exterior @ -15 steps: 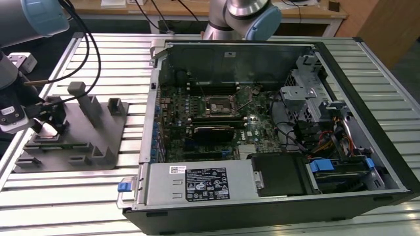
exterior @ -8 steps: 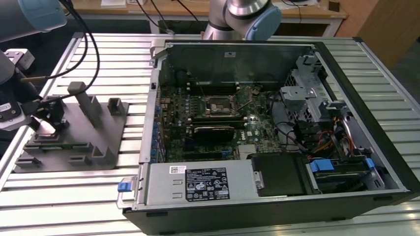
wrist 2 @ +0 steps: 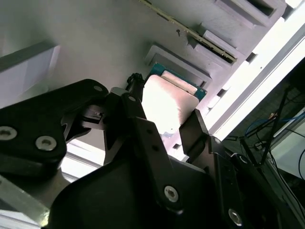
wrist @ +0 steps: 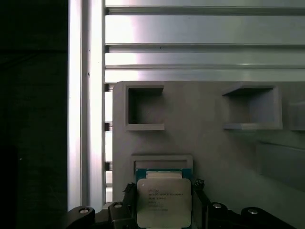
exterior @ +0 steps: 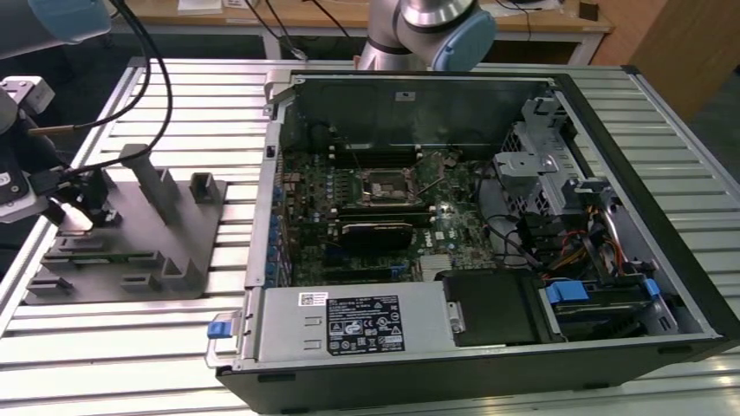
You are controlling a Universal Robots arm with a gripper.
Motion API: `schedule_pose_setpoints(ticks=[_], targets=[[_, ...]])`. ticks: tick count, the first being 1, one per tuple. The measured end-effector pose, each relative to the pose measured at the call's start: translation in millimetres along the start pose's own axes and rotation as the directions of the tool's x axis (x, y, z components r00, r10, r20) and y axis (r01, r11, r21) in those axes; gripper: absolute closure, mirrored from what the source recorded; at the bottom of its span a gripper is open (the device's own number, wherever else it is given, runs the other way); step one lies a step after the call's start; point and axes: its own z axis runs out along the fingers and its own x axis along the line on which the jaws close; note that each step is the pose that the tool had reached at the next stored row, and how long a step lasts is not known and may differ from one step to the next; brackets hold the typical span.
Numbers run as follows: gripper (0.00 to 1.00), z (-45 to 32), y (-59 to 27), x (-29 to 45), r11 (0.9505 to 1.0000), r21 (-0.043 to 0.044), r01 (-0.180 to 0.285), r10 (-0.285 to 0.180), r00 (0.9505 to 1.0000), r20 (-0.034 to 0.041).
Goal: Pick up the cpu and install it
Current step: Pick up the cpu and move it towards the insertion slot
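gripper (exterior: 69,215) hangs low over the grey tray (exterior: 173,251) at the exterior view's left, well apart from the open computer case (exterior: 463,95) on the slatted counter (exterior: 116,347). in both wrist views i see its black fingers (wrist: 127,191) standing on two opposite edges of the cpu (wrist: 163,202), and i judge them clamped on it. holding it by the rim makes sense to me: the pale metal top stays clear, the chip stays flat, and the underside is not touched.

the cpu sits at its shallow square pocket in the tray, and i cannot tell whether it has left the pocket floor. the pocket's raised frame is there to keep the chip square for the gripper.

inside the case, the socket (exterior: 384,184) lies on the motherboard with nothing seated in it, so by my reading the install is not yet done.
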Motion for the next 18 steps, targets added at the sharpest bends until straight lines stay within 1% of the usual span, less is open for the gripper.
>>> schedule_pose_setpoints(ticks=[4,9,12,18], targets=[[0.45,-6.6,0.3,-0.2,1.0,0.0,0.0,0.0,1.0,-0.0001],[0.45,-7.1,0.3,-0.2,1.0,-0.0001,0.0,0.0,1.0,0.0004],[0.45,-9.2,0.4,-0.2,1.0,0.0001,0.0,0.0,1.0,0.0002],[0.45,-19.4,0.9,-0.4,1.0,0.0,0.0,0.0,1.0,0.0004]])
